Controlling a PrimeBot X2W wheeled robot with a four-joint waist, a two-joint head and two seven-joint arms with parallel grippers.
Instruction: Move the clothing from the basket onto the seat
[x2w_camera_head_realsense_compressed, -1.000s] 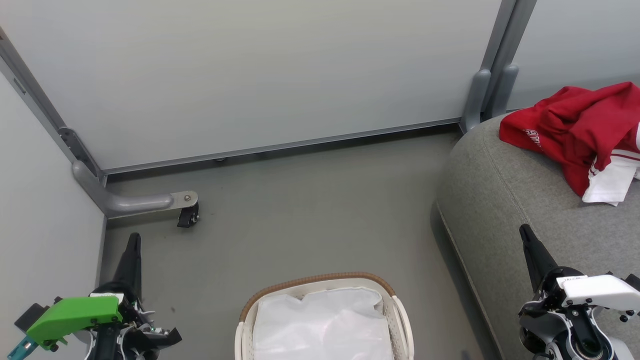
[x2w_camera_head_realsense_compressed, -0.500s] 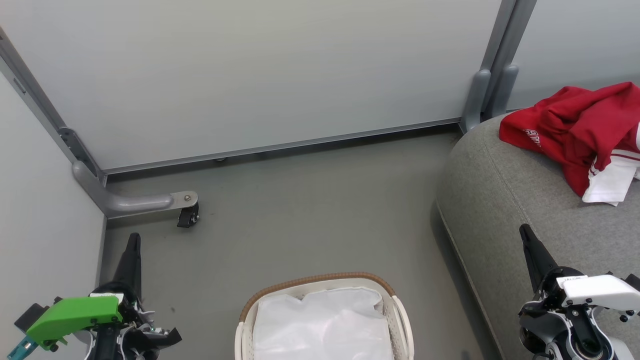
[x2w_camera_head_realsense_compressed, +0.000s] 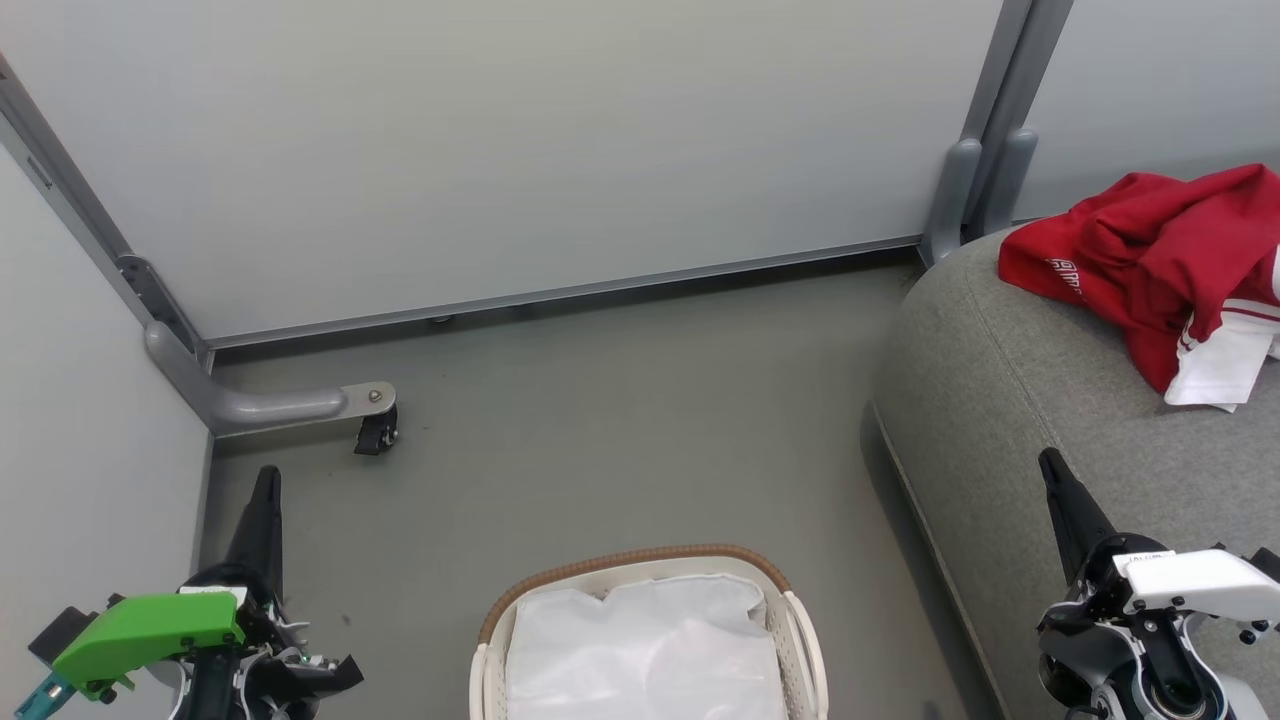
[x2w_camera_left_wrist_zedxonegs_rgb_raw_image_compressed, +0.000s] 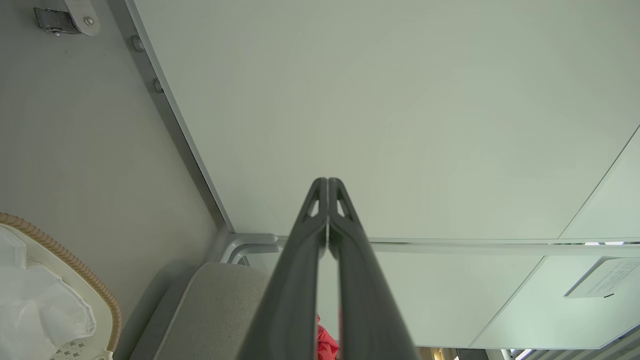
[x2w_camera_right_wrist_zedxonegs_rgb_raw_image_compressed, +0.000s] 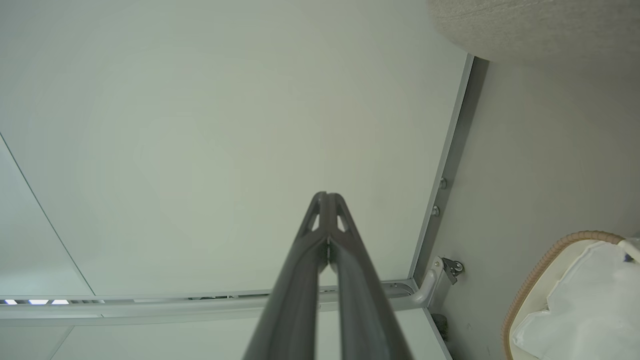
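The red clothing (x2w_camera_head_realsense_compressed: 1160, 262), with white lettering and white striped trim, lies crumpled on the grey seat (x2w_camera_head_realsense_compressed: 1010, 400) at the right. A sliver of the clothing (x2w_camera_left_wrist_zedxonegs_rgb_raw_image_compressed: 326, 344) shows between the fingers in the left wrist view. The basket (x2w_camera_head_realsense_compressed: 640, 565) stands on the floor at the bottom centre, and only its white liner (x2w_camera_head_realsense_compressed: 645, 650) shows inside. My left gripper (x2w_camera_head_realsense_compressed: 266, 478) is shut and empty at the lower left, apart from the basket. Over the seat's front part, my right gripper (x2w_camera_head_realsense_compressed: 1049, 462) is shut and empty. Both wrist views show the fingers pressed together, left gripper (x2w_camera_left_wrist_zedxonegs_rgb_raw_image_compressed: 327, 181) and right gripper (x2w_camera_right_wrist_zedxonegs_rgb_raw_image_compressed: 326, 195).
Grey partition panels (x2w_camera_head_realsense_compressed: 520, 150) close the back and left side. A panel foot with a black caster (x2w_camera_head_realsense_compressed: 375, 432) juts onto the floor at the left. Open grey floor (x2w_camera_head_realsense_compressed: 620, 440) lies between the basket, panels and seat.
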